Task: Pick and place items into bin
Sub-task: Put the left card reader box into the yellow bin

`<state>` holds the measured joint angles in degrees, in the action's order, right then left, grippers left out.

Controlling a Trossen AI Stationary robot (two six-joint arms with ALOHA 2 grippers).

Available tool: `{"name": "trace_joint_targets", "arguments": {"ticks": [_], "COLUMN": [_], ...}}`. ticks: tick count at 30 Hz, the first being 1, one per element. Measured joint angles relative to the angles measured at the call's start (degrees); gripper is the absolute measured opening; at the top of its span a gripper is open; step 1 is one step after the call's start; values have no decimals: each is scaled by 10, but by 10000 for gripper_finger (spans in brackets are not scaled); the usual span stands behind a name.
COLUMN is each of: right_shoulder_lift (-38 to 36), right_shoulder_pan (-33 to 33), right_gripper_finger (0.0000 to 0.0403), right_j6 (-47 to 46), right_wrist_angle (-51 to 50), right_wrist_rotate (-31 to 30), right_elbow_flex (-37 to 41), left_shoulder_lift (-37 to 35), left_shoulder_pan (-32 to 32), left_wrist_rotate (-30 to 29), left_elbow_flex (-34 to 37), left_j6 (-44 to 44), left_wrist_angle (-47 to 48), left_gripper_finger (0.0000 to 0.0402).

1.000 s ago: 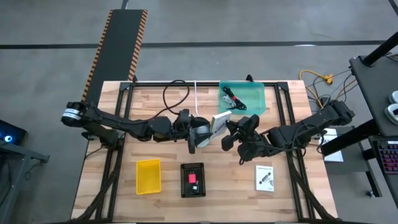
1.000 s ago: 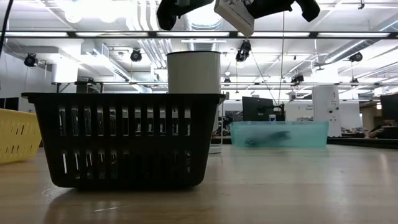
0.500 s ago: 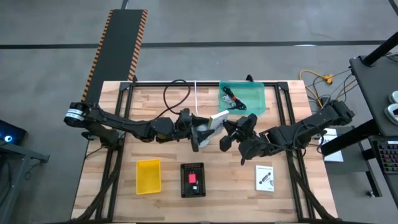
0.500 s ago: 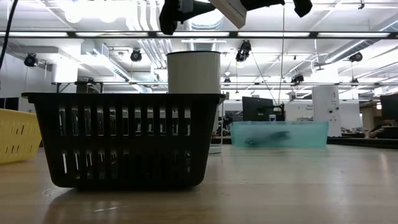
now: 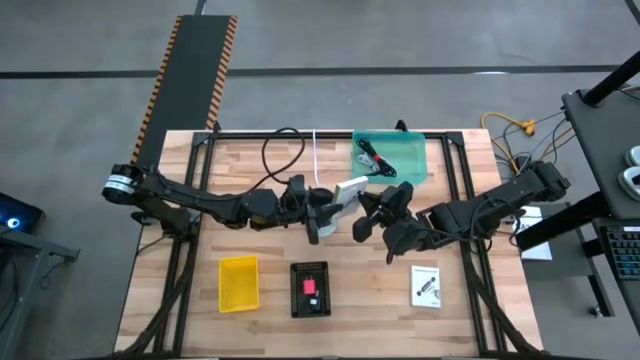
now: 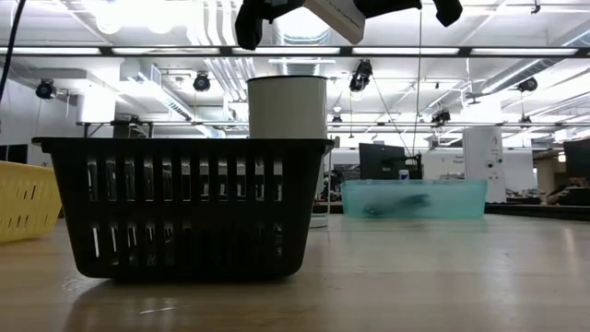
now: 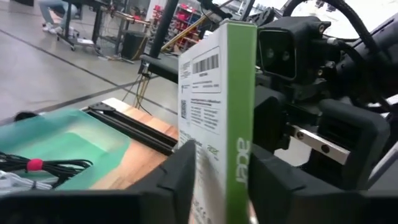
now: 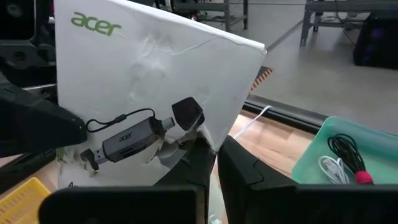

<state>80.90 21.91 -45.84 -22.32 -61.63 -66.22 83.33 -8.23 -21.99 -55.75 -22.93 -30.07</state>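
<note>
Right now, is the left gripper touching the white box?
Touching. In the left wrist view, the left gripper has its jaws pressed against both faces of the white box, with no gap showing on either side.

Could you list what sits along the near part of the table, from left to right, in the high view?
Yellow bin → black basket → white printed packet.

Two dark jointed arms, a silver ring on the left arm.
</note>
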Motion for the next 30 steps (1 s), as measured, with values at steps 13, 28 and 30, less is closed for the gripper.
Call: {"name": "trace_joint_targets", "arguments": {"ticks": [13,28,30], "right_shoulder_lift": [-5,-75,-90], "right_shoulder_pan": [0,-37,-47], "right_gripper_finger": [101,204,202], "right_j6": [-3,33,14], "right_wrist_angle": [-2,-183,-240], "right_wrist_rotate": [16,20,21], "right_elbow_flex": [0,0,0], "left_shoulder_lift": [-8,-109,-130], "left_shoulder_pan": [4,6,6], "left_wrist_rotate": [3,6,9], "left_elbow_flex": [2,10,10], "left_j6": [-6,-69,-118], "left_wrist_angle": [4,125,166], "left_gripper_finger": [14,13,13]}}
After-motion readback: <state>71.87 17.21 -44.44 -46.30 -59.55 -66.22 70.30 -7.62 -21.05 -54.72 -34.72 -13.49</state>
